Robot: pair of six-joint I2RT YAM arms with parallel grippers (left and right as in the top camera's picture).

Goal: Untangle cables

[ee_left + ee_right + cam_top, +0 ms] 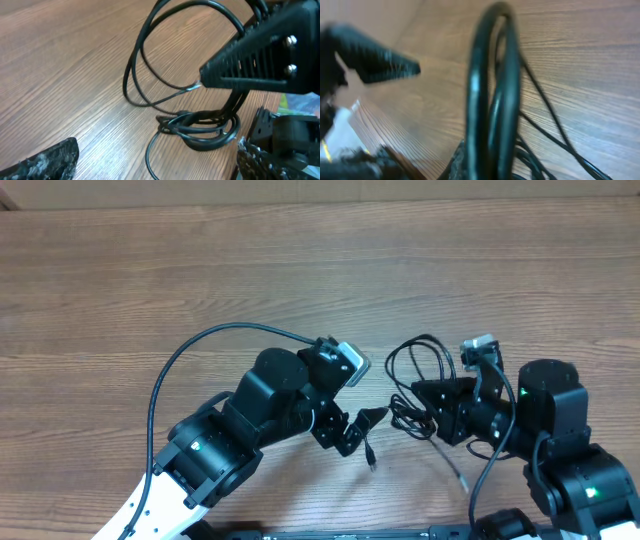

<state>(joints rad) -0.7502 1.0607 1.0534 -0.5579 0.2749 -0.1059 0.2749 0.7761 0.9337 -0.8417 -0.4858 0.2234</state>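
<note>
On the table [200, 270], the right gripper [207, 80] holds up the cables [475, 110].
It is pinched shut on several strands, probably so loops hang apart; the left gripper [352, 432], just beside it, gapes wide, empty; the cables hang below it, loops upright, long axis near vertical.

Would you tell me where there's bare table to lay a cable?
The far half of the table, beyond the left gripper and right gripper, is bare wood, as is the left edge. Crowded: front middle, where the cables sit between them.
</note>
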